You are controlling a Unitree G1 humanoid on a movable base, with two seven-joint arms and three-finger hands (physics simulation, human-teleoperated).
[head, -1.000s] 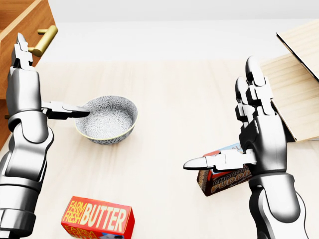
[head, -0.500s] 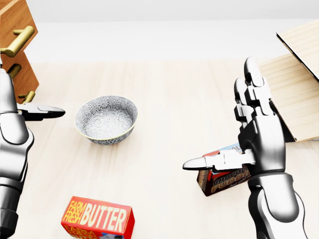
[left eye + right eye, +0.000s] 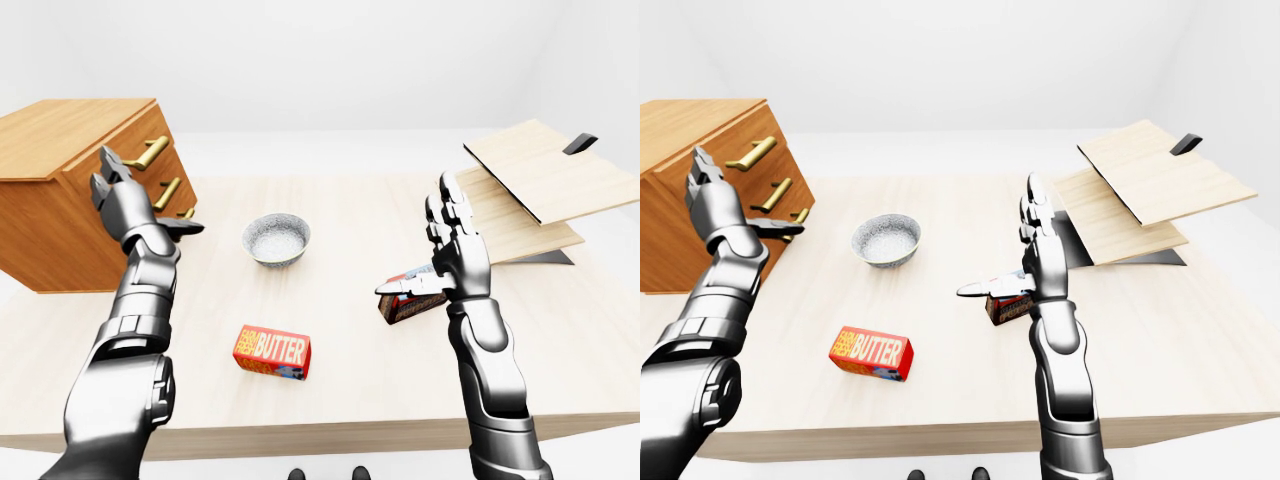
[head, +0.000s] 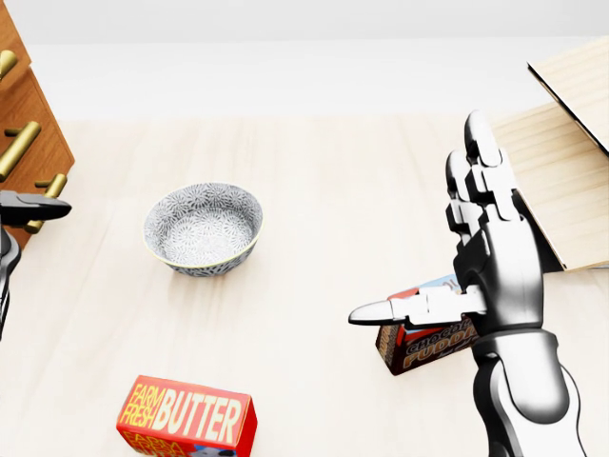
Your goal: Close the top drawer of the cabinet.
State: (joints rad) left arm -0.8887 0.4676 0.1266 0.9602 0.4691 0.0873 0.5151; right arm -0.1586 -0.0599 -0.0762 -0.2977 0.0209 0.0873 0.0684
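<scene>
The wooden cabinet [image 3: 60, 190] stands at the left of the left-eye view, with brass handles on its drawers. Its top drawer [image 3: 135, 150] looks about level with the drawers below it. My left hand [image 3: 128, 205] is open, fingers upright, right at the cabinet's drawer fronts below the top handle [image 3: 148, 152]. Only its thumb [image 4: 29, 207] shows in the head view. My right hand [image 4: 481, 248] is open and empty, raised over the table at the right.
A patterned bowl [image 4: 203, 227] sits left of middle. A butter box [image 4: 187, 417] lies near the bottom edge. A pudding box [image 4: 428, 338] lies under my right hand. Tilted wooden boards [image 3: 530, 175] lie at the right.
The top drawer has slid left into the cabinet, and my left hand has followed it left. The bowl, the boxes and my right hand have not moved.
</scene>
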